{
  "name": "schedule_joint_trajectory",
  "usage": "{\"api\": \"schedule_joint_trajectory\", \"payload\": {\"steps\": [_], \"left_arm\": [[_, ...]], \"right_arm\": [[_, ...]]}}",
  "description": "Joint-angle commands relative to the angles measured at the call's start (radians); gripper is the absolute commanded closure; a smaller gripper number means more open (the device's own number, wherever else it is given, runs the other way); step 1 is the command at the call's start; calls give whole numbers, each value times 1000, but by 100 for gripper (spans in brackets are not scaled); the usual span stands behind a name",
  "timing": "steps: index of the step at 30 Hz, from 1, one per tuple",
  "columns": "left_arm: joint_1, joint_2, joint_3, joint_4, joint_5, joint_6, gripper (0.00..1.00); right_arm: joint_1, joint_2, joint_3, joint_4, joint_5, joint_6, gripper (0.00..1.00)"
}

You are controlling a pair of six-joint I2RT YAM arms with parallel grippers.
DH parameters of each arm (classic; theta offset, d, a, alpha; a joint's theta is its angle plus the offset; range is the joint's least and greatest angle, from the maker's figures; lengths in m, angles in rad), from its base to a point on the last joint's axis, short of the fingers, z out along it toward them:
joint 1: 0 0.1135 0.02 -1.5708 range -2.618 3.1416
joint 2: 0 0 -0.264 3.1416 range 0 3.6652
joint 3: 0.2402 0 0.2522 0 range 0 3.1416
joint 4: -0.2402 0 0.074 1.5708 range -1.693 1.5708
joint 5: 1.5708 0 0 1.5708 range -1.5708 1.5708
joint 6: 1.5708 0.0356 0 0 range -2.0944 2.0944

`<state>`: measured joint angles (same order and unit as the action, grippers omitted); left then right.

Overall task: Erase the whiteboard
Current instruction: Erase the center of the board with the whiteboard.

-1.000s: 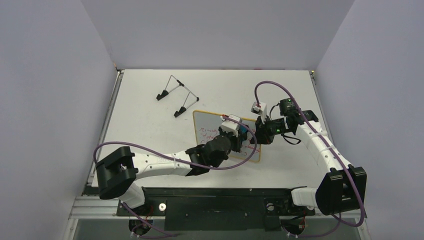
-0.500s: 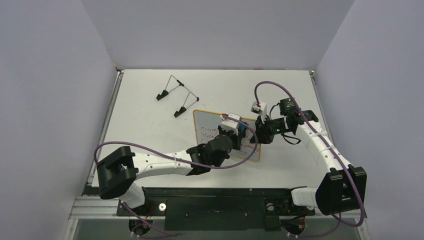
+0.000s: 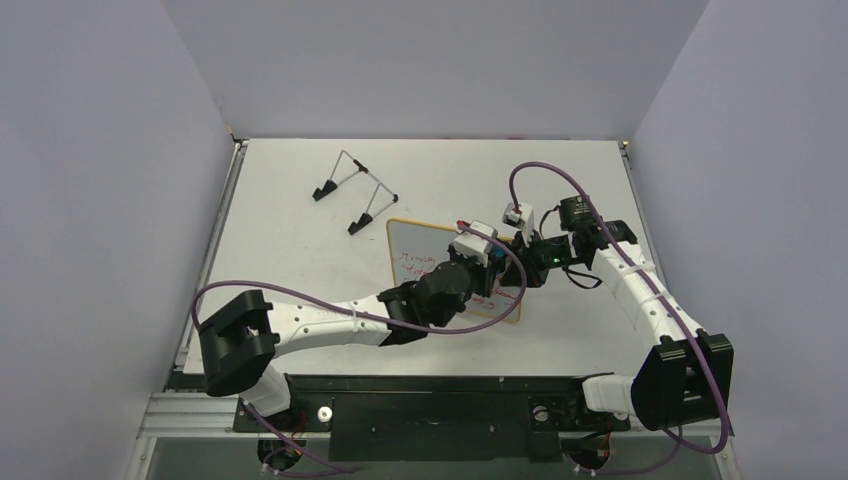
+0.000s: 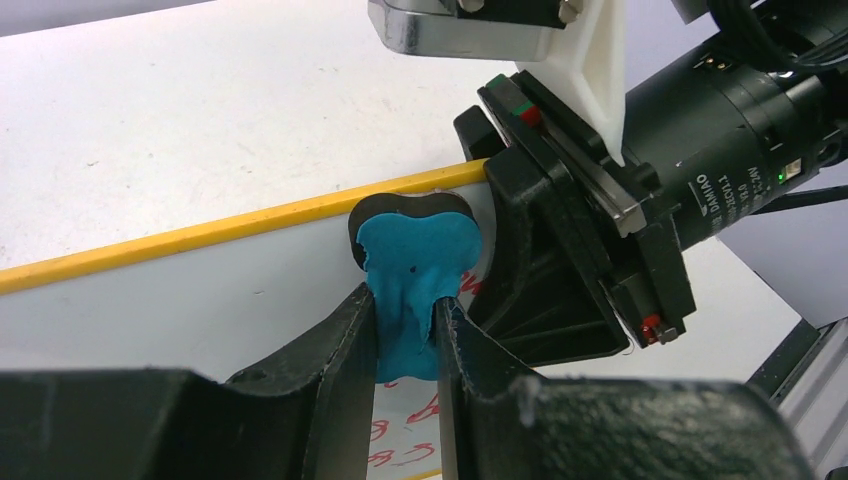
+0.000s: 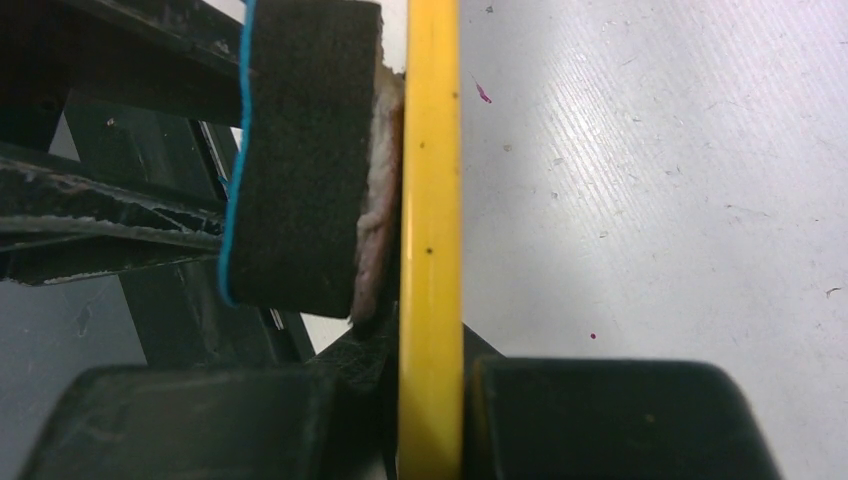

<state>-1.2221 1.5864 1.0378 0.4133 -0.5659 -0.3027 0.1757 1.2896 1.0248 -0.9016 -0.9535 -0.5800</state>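
The whiteboard (image 3: 415, 245) is held tilted above the table, with a yellow rim (image 5: 430, 200) and red handwriting on its left and near parts (image 4: 400, 450). My left gripper (image 4: 405, 330) is shut on the blue eraser (image 4: 415, 260). The eraser's dark felt face is pressed against the board at its right rim, as the right wrist view shows (image 5: 300, 150). My right gripper (image 5: 430, 385) is shut on the board's right rim, one finger on each side of the edge. In the top view the left gripper (image 3: 487, 262) and the right gripper (image 3: 518, 262) nearly touch.
A thin wire stand with black feet (image 3: 352, 190) stands at the back left of the table. Purple cables loop over both arms. The enclosure's grey walls close in the table on three sides.
My left gripper has slid the eraser to the right and slightly away across the board, up to the right rim. The right gripper and the board have stayed put.
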Motion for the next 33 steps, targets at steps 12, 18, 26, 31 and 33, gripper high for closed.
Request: {"api": "schedule_joint_trajectory", "payload": {"steps": [12, 18, 26, 31, 33], "left_arm": [[32, -42, -89, -94, -55, -129, 100], [17, -28, -64, 2, 52, -104, 100], [78, -30, 37, 25, 70, -72, 100], [114, -32, 25, -30, 10, -72, 100], [115, -36, 3, -44, 2, -75, 100]], "right_arm": [[19, -11, 3, -53, 20, -33, 100], [18, -9, 2, -53, 19, -32, 100], [18, -12, 2, -53, 20, -32, 100], [18, -12, 2, -53, 19, -34, 100], [18, -12, 2, -53, 19, -34, 100]]}}
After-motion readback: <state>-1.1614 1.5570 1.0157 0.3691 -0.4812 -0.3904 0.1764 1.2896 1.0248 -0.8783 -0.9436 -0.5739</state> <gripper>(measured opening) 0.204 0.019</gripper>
